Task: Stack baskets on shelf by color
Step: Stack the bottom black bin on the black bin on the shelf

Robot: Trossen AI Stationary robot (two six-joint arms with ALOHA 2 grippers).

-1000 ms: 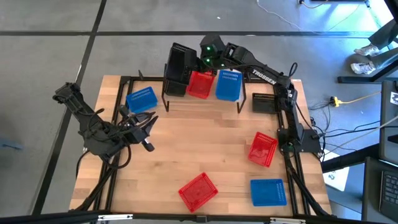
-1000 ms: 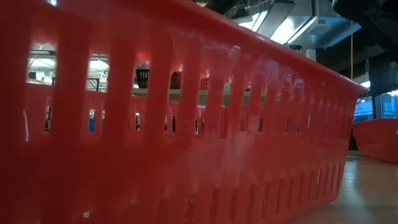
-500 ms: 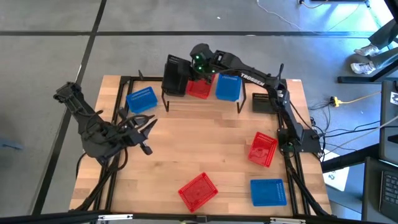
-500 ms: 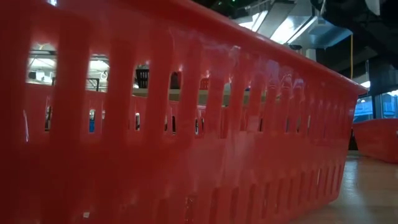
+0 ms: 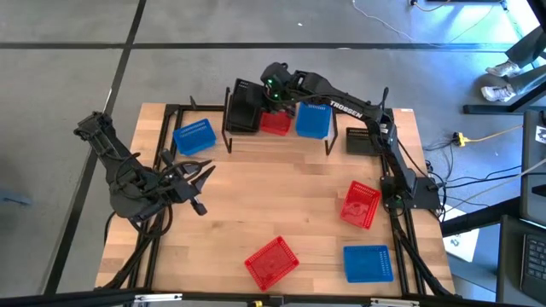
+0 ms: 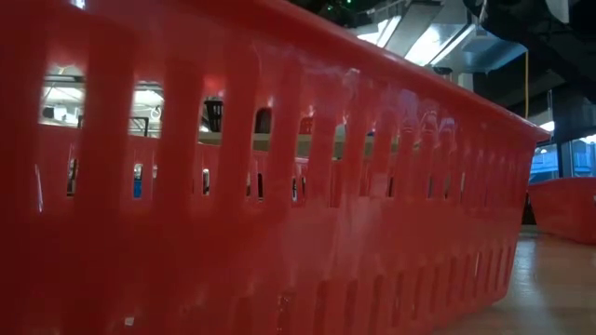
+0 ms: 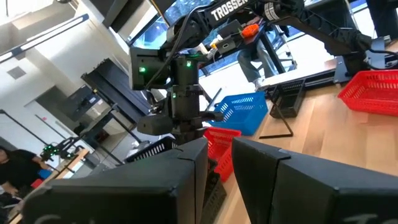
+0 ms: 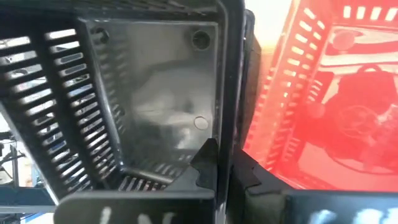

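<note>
Two sets of fingers are mine, and only the right ones are busy. My right gripper [image 5: 258, 95] reaches over the far left end of the shelf [image 5: 281, 141], its fingers [image 8: 208, 163] clenched on the rim of a black basket [image 5: 246, 107] that sits tilted there. Just beside it on the shelf stands a red basket [image 5: 275, 122], and next to that a blue basket [image 5: 313, 119]. My left gripper [image 5: 203, 181] hovers over the left side of the desk [image 5: 273, 196], fingers [image 7: 186, 162] parted with nothing between them, near a second blue basket [image 5: 194, 136] that lies left of the shelf. Another black basket [image 5: 363, 140] rests on the desk right of the shelf. Nearer the front edge lie a red basket at right [image 5: 360, 205], a red basket at front centre [image 5: 271, 261] and a blue basket at front right [image 5: 368, 263].
</note>
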